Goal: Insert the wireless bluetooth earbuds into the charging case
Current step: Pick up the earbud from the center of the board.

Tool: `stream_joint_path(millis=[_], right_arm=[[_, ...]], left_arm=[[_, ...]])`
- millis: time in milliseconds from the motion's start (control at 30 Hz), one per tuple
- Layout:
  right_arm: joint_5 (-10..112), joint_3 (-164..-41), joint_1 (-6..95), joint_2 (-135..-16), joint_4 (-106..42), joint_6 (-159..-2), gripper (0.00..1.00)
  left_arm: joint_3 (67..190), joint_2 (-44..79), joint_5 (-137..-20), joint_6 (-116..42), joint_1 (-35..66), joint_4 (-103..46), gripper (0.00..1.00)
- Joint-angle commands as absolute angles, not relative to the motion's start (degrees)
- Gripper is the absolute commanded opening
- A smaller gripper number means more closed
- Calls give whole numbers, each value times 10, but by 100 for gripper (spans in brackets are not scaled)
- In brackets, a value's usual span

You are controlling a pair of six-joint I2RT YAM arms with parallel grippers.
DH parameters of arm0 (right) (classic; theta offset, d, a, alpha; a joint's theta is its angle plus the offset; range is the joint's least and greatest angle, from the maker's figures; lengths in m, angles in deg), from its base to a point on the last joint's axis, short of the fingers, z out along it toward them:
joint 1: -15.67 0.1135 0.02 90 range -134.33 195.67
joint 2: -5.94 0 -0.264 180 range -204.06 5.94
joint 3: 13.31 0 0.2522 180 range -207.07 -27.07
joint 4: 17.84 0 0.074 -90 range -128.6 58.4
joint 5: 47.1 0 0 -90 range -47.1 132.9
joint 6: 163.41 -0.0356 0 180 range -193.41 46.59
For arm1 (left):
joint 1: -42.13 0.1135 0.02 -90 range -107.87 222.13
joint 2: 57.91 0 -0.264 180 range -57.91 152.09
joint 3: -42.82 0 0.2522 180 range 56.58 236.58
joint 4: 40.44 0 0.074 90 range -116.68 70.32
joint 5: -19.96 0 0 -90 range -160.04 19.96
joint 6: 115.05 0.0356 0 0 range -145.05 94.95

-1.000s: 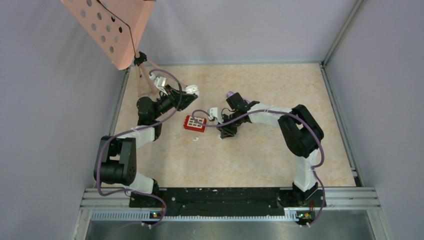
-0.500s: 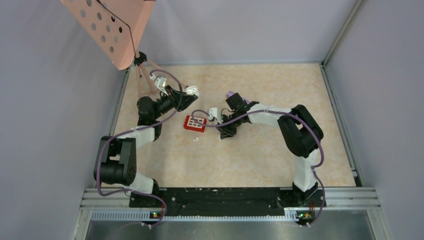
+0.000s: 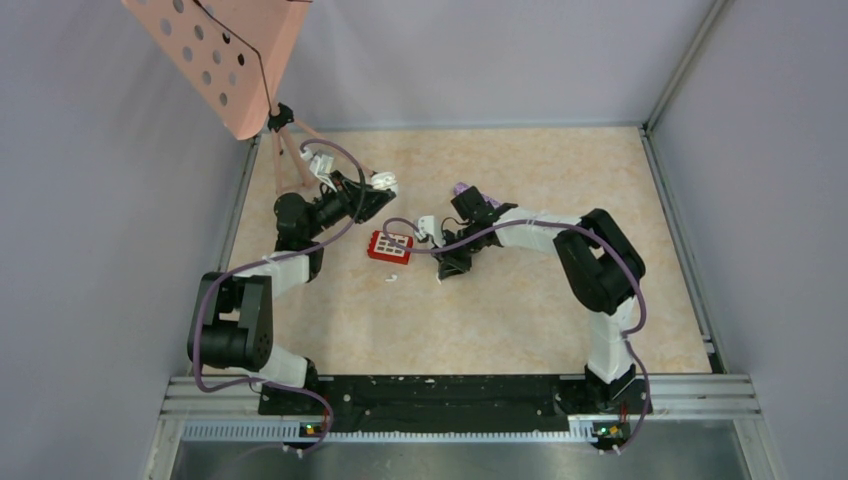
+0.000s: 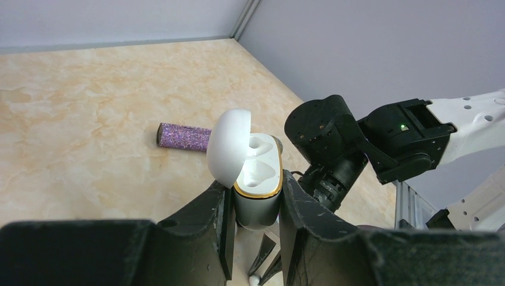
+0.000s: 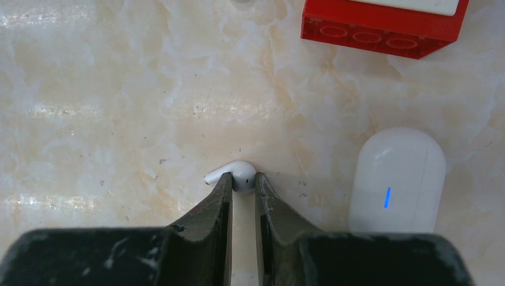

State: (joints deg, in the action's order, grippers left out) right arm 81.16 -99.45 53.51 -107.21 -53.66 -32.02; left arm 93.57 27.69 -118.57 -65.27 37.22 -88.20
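Right jaws pinch a bud by the red brick!
The right gripper (image 5: 241, 185) has its black fingers narrowed onto the glossy white earbud (image 5: 235, 174), which lies on open marbled table (image 5: 89, 119) near the red brick (image 5: 381, 30). A smooth closed pebble case (image 5: 396, 179) lies nearby. Beyond the brick, the left gripper (image 4: 255, 196) clamps the gold-rimmed charging case (image 4: 259, 173), lid open.

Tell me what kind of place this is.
Probably a robot lab test cell: a marble-patterned table boxed in by plain grey panels, the left arm and right arm bolted to a metal rail, and loose props like a red brick.
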Motion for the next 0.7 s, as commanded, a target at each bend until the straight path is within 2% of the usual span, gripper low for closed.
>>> stream_joint_path(millis=[0, 167, 333, 500, 667], right_arm=[[816, -975, 544, -1057, -527, -321, 6], [754, -930, 543, -957, -513, -320, 0], [673, -894, 543, -835, -472, -339, 0], [621, -960, 543, -795, -485, -414, 0], [567, -1024, 546, -804, -477, -462, 0]], left_arm=[[935, 260, -1181, -637, 376, -890, 0], [946, 284, -1185, -634, 375, -886, 0], [963, 335, -1201, -660, 368, -932, 0], [975, 356, -1201, -649, 340, -926, 0], [988, 359, -1207, -636, 300, -892, 0]])
